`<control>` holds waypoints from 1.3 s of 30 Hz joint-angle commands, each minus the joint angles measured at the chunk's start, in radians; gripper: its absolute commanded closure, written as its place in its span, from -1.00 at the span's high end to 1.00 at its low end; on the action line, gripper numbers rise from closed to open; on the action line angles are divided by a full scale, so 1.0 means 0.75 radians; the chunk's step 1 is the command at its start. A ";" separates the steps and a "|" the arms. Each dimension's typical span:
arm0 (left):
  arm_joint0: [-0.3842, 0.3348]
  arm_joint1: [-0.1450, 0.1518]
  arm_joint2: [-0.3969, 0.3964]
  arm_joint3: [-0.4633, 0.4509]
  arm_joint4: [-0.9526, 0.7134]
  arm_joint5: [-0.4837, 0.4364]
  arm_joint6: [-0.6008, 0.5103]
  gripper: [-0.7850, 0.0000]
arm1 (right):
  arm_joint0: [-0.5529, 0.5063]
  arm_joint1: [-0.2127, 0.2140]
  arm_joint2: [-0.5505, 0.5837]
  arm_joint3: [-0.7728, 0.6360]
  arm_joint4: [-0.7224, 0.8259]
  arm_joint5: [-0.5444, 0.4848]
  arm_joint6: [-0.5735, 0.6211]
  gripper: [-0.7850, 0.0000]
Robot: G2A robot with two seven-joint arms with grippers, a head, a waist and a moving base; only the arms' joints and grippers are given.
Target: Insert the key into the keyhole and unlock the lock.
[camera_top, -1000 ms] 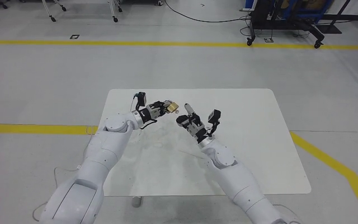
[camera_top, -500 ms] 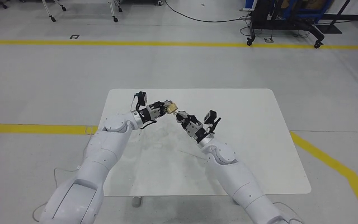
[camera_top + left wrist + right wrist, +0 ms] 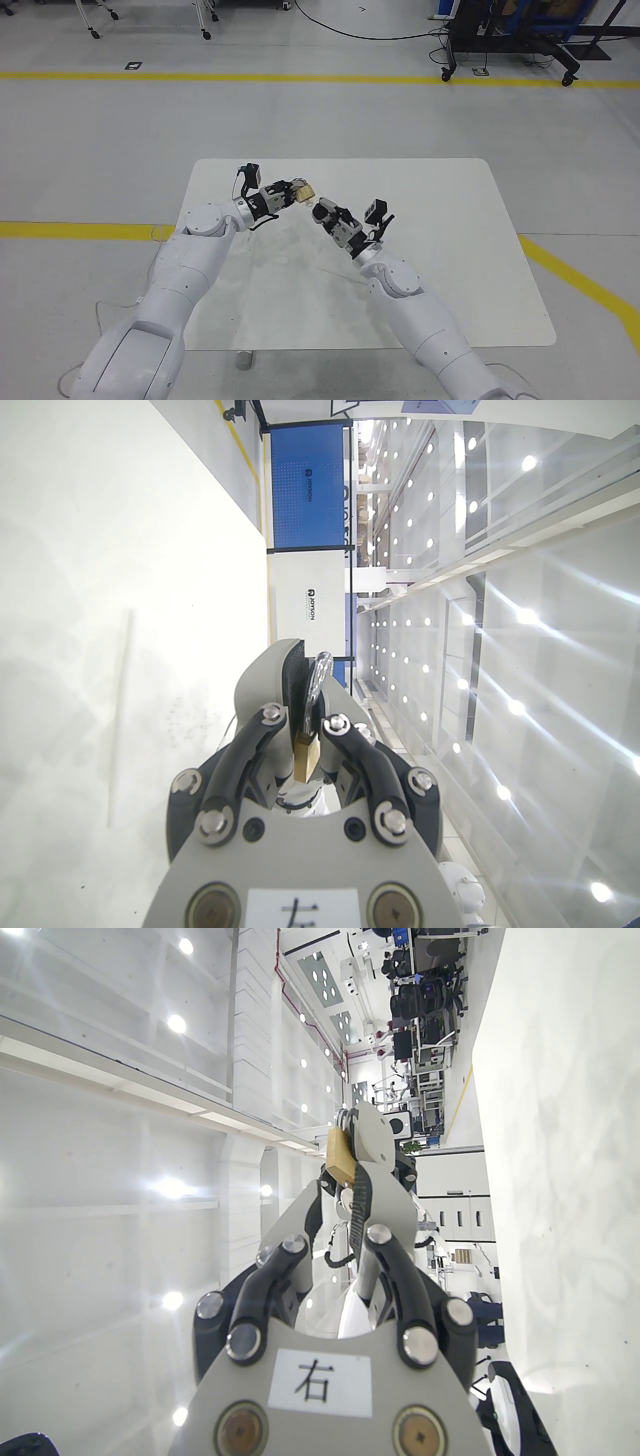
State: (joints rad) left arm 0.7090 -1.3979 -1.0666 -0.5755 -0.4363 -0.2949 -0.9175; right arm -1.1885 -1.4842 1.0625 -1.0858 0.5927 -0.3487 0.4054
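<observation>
A small brass padlock (image 3: 304, 190) is held above the white table (image 3: 450, 250), left of its middle, by my left gripper (image 3: 309, 189), which is shut on it. In the left wrist view the brass body (image 3: 306, 756) lies between the fingers and the silver shackle (image 3: 319, 672) reaches the tips. My right gripper (image 3: 321, 209) is just beside the lock on its right and slightly nearer me. In the right wrist view its tips (image 3: 342, 1178) sit at the bottom end of the padlock (image 3: 339, 1155). Its fingers are drawn close together, and the key is in the padlock, its head showing.
Both grippers are raised off the tabletop. The table's right half (image 3: 480, 220) and its near part (image 3: 300, 310) lie bare. On the floor beyond are a yellow line (image 3: 200, 76) and a dark wheeled frame (image 3: 510, 40), far from the arms.
My right gripper has moved left, toward the padlock, closing the gap to it. The left gripper with the lock has barely shifted.
</observation>
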 commanded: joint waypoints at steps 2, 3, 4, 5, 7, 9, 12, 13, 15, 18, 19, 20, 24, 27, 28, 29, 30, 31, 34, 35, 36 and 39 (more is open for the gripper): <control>0.002 0.000 -0.002 -0.003 0.002 0.003 -0.001 -1.00 | -0.018 0.002 0.000 -0.028 -0.022 -0.001 0.004 -0.47; 0.003 0.000 -0.002 -0.004 0.003 0.004 -0.001 -1.00 | -0.022 0.002 -0.002 -0.037 -0.031 0.004 0.005 -0.47; 0.004 0.000 -0.002 -0.005 0.004 0.005 -0.001 -1.00 | -0.025 0.002 -0.007 -0.043 -0.042 0.009 0.002 -0.47; 0.005 -0.001 -0.001 -0.007 0.005 0.006 -0.001 -1.00 | -0.025 0.000 -0.013 -0.046 -0.051 0.015 -0.001 -0.46; 0.007 -0.002 0.001 -0.012 0.010 0.007 0.000 -1.00 | -0.018 -0.004 -0.027 -0.040 -0.057 0.028 -0.009 -0.44; 0.008 -0.002 0.002 -0.014 0.013 0.010 0.000 -1.00 | -0.005 -0.010 -0.039 -0.024 -0.051 0.039 -0.012 -0.45; 0.010 -0.002 0.000 -0.015 0.013 0.007 -0.008 -1.00 | 0.018 -0.018 -0.050 0.010 -0.045 0.045 -0.021 -0.49; 0.010 -0.002 -0.002 -0.015 0.013 0.006 -0.009 -1.00 | 0.027 -0.020 -0.050 0.024 -0.041 0.045 -0.028 -0.51; 0.011 -0.002 -0.003 -0.017 0.013 0.005 -0.012 -1.00 | 0.039 -0.024 -0.044 0.046 -0.020 0.037 -0.037 -0.56; 0.010 -0.002 -0.004 -0.018 0.014 0.006 -0.019 -1.00 | 0.050 -0.028 -0.039 0.067 -0.009 0.024 -0.040 -0.63; 0.010 -0.002 -0.004 -0.018 0.015 0.009 -0.021 -1.00 | 0.052 -0.029 -0.038 0.071 -0.007 0.021 -0.038 -0.68; 0.008 -0.003 -0.002 -0.020 0.017 0.011 -0.024 -1.00 | 0.053 -0.029 -0.036 0.074 -0.006 0.019 -0.037 -0.77; 0.006 -0.007 0.004 -0.019 0.023 0.014 -0.026 -1.00 | 0.057 -0.035 -0.038 0.083 0.011 0.024 -0.028 -0.98; 0.004 -0.008 0.005 -0.015 0.025 0.015 -0.028 -1.00 | 0.065 -0.040 -0.047 0.093 0.009 0.030 -0.025 -1.00; 0.003 -0.009 0.006 -0.014 0.026 0.015 -0.026 -1.00 | 0.067 -0.042 -0.048 0.096 0.012 0.030 -0.025 -1.00; 0.002 -0.009 0.007 -0.013 0.029 0.015 -0.027 -1.00 | 0.067 -0.044 -0.047 0.097 0.029 0.026 -0.021 -1.00; 0.001 -0.010 0.007 -0.012 0.029 0.015 -0.027 -1.00 | 0.068 -0.046 -0.046 0.102 0.044 0.024 -0.015 -1.00; 0.001 -0.010 0.007 -0.011 0.031 0.014 -0.025 -1.00 | 0.071 -0.047 -0.044 0.107 0.050 0.024 -0.009 -1.00; 0.000 -0.011 0.006 -0.010 0.033 0.007 -0.022 -1.00 | 0.072 -0.050 -0.036 0.114 0.095 0.029 0.025 -1.00; 0.000 -0.011 0.006 -0.010 0.034 0.005 -0.022 -1.00 | 0.070 -0.051 -0.030 0.116 0.127 0.036 0.045 -1.00; 0.000 -0.011 0.006 -0.010 0.035 0.001 -0.024 -1.00 | 0.065 -0.054 -0.023 0.115 0.185 0.051 0.080 -1.00; 0.001 -0.011 0.004 -0.012 0.034 -0.011 -0.033 -1.00 | 0.058 -0.058 0.015 0.128 0.379 0.112 0.208 -1.00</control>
State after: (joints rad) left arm 0.7092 -1.4065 -1.0627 -0.5838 -0.4102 -0.2996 -0.9400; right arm -1.1440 -1.5272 1.0643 -0.9945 0.8188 -0.2817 0.5243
